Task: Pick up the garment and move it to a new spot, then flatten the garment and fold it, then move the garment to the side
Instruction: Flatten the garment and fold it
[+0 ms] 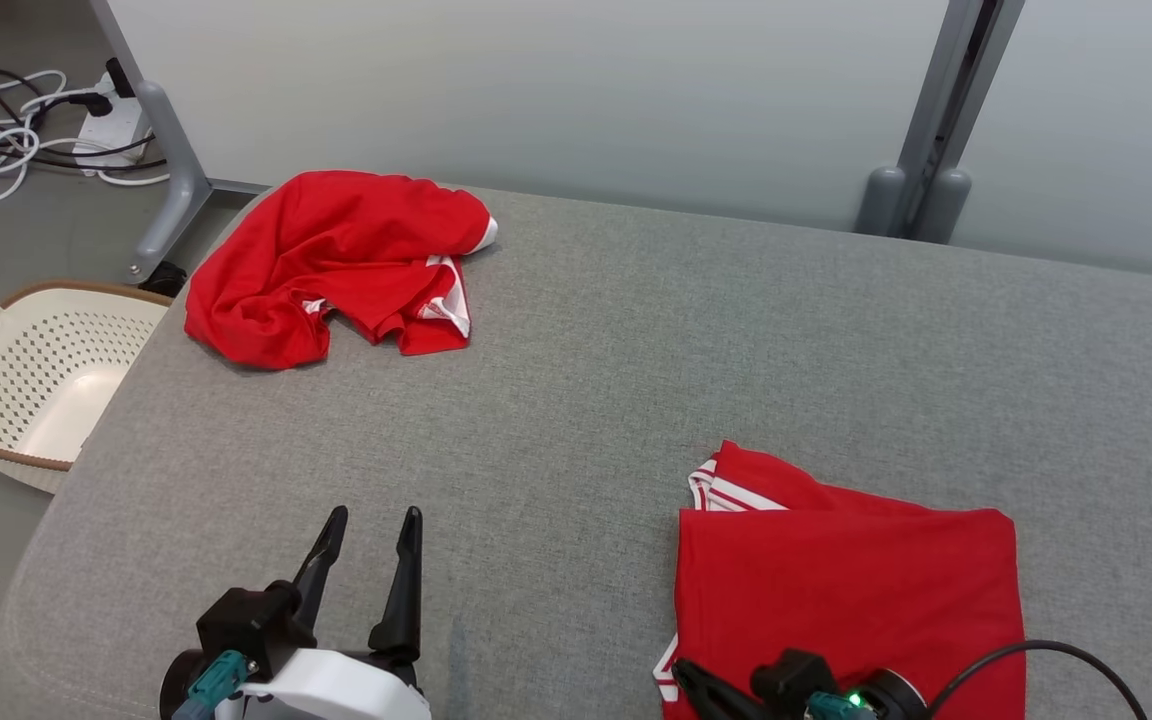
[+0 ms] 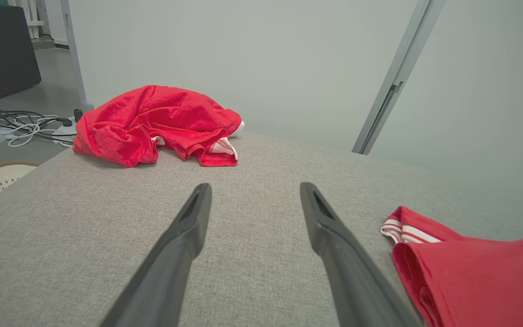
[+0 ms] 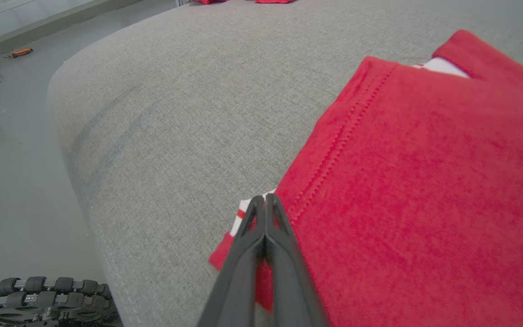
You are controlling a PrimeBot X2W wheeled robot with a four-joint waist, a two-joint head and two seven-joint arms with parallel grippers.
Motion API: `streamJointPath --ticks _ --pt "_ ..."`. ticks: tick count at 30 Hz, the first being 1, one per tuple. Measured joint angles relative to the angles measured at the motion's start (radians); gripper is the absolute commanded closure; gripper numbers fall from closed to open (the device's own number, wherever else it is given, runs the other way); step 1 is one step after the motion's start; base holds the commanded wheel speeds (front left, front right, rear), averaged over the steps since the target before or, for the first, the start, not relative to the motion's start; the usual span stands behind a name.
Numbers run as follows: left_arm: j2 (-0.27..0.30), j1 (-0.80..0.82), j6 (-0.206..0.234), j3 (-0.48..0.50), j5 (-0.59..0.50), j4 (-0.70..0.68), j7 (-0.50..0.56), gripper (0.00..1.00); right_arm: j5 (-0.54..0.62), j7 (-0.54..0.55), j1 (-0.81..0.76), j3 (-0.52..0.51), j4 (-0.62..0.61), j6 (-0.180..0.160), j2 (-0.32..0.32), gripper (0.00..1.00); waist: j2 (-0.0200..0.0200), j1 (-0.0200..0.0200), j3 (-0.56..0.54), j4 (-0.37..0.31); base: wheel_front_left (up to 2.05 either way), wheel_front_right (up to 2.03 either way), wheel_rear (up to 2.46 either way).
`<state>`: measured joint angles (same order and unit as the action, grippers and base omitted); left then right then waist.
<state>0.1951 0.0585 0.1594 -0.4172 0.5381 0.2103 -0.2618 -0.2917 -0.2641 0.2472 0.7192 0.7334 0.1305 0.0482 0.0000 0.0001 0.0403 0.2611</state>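
Note:
The garment (image 1: 846, 590) is a red shirt with white striped trim, folded into a flat rectangle on the near right of the grey cushioned table (image 1: 586, 400). My right gripper (image 1: 688, 675) is shut at its near left corner. In the right wrist view its fingers (image 3: 264, 202) press together over the white-striped hem of the garment (image 3: 425, 181); whether fabric is pinched does not show. My left gripper (image 1: 371, 535) stands open over bare table at the near left, holding nothing. The left wrist view has its tips (image 2: 254, 188) spread wide, with the folded garment (image 2: 479, 272) to their right.
A second red garment (image 1: 336, 265) lies crumpled at the table's far left corner, also seen as a red heap (image 2: 152, 122) in the left wrist view. A cream perforated basket (image 1: 36, 370) sits on the floor left of the table. Cables (image 1: 16, 120) lie beyond it.

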Motion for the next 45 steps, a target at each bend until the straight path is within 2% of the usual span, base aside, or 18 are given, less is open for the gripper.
streamJointPath --ticks 7,13,15,16,17,18,23,30,39,45 --pt "0.000 -0.006 0.000 0.011 -0.003 -0.006 0.000 0.00 0.055 0.000 0.018 -0.067 -0.112 0.000 0.000 1.00 0.0000 0.0000 0.004 -0.026 0.00 0.00 0.00" --pt "-0.001 -0.005 -0.002 0.015 -0.019 -0.018 -0.002 0.00 0.113 0.000 -0.018 -0.245 -0.300 0.000 0.000 1.00 0.0000 -0.0001 0.002 -0.060 0.00 0.00 0.00" --pt "-0.002 0.005 -0.009 0.015 -0.026 -0.020 -0.002 0.00 0.119 0.000 -0.043 -0.323 -0.370 0.000 -0.001 0.75 0.0000 0.0000 0.000 -0.073 0.00 0.00 0.00" --pt "-0.002 0.012 -0.009 0.016 -0.032 -0.021 -0.002 0.00 0.126 0.000 -0.055 -0.363 -0.400 0.000 0.000 0.46 0.0000 0.0000 -0.001 -0.079 0.00 0.00 0.00" --pt "-0.002 0.016 -0.009 0.016 -0.038 -0.022 -0.002 0.00 0.132 0.000 -0.067 -0.398 -0.427 0.000 0.000 0.09 0.0000 -0.0001 -0.002 -0.086 0.00 0.00 0.00" --pt "-0.003 0.018 -0.011 0.016 -0.040 -0.021 -0.002 0.00 0.140 0.000 -0.079 -0.428 -0.452 0.000 0.000 0.00 0.0000 0.0000 -0.002 -0.094 0.00 0.00 0.00" --pt "-0.018 0.038 -0.018 0.028 -0.056 -0.014 -0.002 0.00 0.163 0.000 -0.131 -0.567 -0.542 0.000 0.001 0.00 0.0000 0.0000 -0.005 -0.132 0.00 0.00 0.00" --pt "-0.041 0.023 -0.021 0.075 -0.086 -0.021 -0.002 0.00 0.154 0.000 -0.194 -0.685 -0.614 0.000 0.000 0.00 0.0000 0.0000 -0.011 -0.185 0.00 0.00 0.00" --pt "-0.063 -0.038 -0.036 0.135 -0.134 -0.035 -0.002 0.00 0.070 0.000 -0.250 -0.725 -0.621 0.000 0.000 0.00 0.0000 0.0000 -0.012 -0.215 0.00 0.00 0.00" --pt "-0.077 -0.055 -0.050 0.162 -0.170 -0.029 -0.002 0.00 0.061 0.000 -0.257 -0.725 -0.616 0.000 0.000 0.00 0.0000 0.0000 -0.017 -0.218 0.00 0.00 0.00"
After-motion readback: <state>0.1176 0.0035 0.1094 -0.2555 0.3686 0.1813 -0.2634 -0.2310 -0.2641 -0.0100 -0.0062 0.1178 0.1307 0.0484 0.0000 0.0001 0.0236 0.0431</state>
